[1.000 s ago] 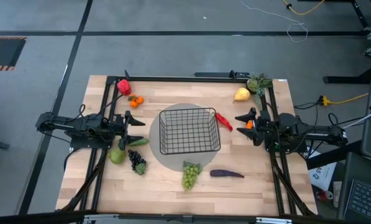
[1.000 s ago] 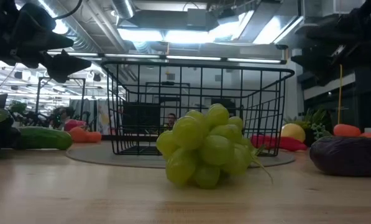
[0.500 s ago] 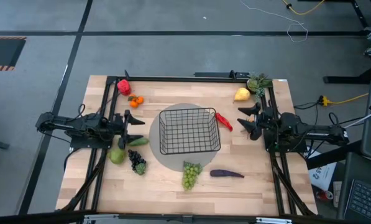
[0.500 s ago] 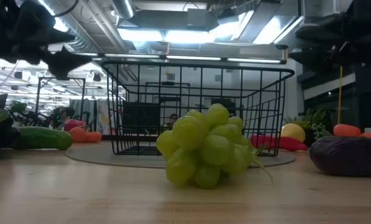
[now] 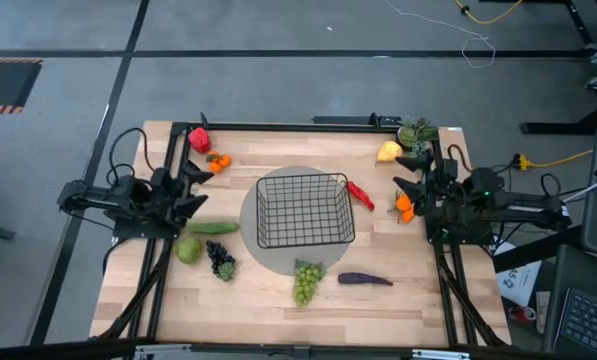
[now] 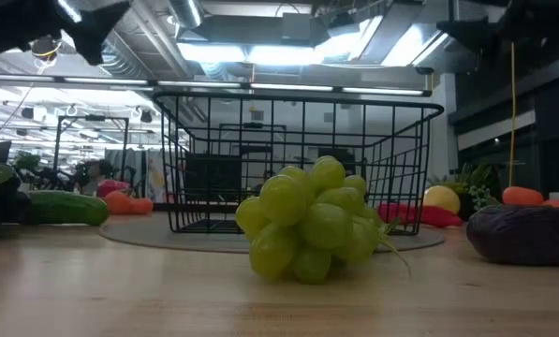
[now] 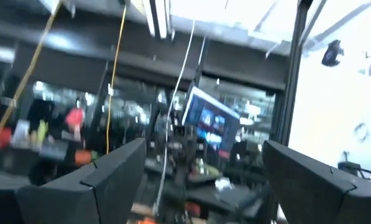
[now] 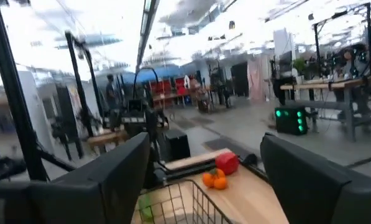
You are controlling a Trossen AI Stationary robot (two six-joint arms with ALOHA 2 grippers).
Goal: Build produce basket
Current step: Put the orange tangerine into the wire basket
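Note:
The black wire basket (image 5: 261, 208) stands on a round grey mat (image 5: 278, 262) at the table's middle. Produce lies around it. To its left are a red pepper (image 5: 199, 139), oranges (image 5: 218, 160), a cucumber (image 5: 214, 228), a green apple (image 5: 187, 250) and purple grapes (image 5: 221, 260). Green grapes (image 5: 306, 280) and an eggplant (image 5: 364, 280) lie on the near side. A red chili (image 5: 360, 194), a yellow pear (image 5: 389, 152) and an orange (image 5: 405, 205) are on the right. My left gripper (image 5: 197, 187) hangs open, tipped upward, left of the basket. My right gripper (image 5: 407, 174) hangs open above the orange.
A leafy green item (image 5: 414, 132) lies at the far right corner. Black frame rails (image 5: 168, 150) run along the table's left, right and far edges. Bare wood lies between the basket and the near edge, around the green grapes (image 6: 309, 223).
Both grippers have risen, still open. My left gripper has tipped its fingers upward and now shows farther toward the table's left edge, uncovering the cucumber. My right gripper has lifted and rolled a little, so the orange shows below it. No produce has moved.

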